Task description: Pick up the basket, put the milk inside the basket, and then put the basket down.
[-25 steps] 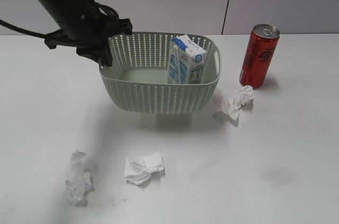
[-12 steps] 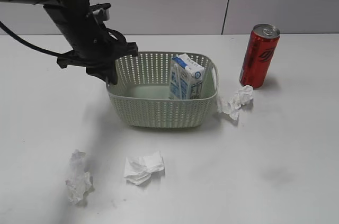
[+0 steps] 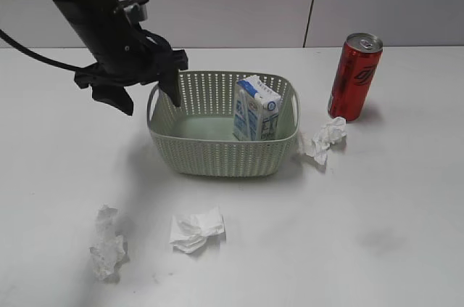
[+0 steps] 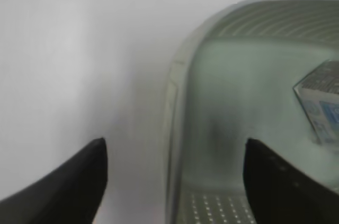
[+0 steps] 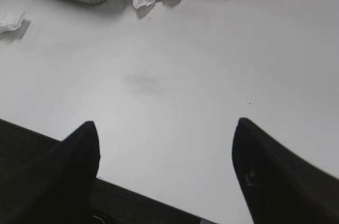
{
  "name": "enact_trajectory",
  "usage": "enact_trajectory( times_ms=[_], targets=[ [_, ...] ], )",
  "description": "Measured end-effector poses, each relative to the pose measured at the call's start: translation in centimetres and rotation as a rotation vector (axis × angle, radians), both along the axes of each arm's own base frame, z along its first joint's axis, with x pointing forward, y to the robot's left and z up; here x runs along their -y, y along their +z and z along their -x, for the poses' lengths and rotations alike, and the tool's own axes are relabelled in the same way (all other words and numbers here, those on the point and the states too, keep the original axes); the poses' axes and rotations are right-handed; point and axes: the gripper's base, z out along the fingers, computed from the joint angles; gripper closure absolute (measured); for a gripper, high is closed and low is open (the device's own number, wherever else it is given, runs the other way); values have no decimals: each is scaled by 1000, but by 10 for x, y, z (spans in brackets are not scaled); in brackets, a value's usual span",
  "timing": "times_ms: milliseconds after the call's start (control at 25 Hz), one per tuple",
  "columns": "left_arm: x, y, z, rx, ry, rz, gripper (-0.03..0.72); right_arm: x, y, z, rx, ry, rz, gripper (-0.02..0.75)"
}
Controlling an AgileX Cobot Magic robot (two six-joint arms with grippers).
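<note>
- Basket (image 3: 225,151) now sits flat on the table (image 3: 377,205); a second ago it hung in the air, pinched at its left rim.
- Left gripper (image 3: 148,93) has let go: its jaws stand wide, straddling that rim without touching it.
- Milk (image 3: 256,109) stands upright inside, toward the right end, so the job looks essentially finished.
- Basket's long axis runs left to right, mouth facing up.
- Right gripper (image 5: 164,144) is spread wide and empty, well apart over bare table.

Lighting was bright and even, with soft shadows under the basket (image 3: 221,147) and red can (image 3: 354,76). The left wrist view was heavily blurred; the others stayed sharp.
</note>
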Motion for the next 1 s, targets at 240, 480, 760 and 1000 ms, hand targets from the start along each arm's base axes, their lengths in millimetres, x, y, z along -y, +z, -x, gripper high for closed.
enact_trajectory(
  times_ms=[240,480,760,1000],
  targets=[
    [-9,44,13,67,-33,-17,70,0,0,0,-2,2,-4,150],
    [-33,111,48,155,-114,-93,73,-1,0,0,-2,6,-4,150],
    [-59,191,116,334,-250,-200,84,-1,0,0,-2,8,-5,112],
    [-77,238,183,520,-304,-130,99,-1,0,0,-2,8,-6,94]
  ],
)
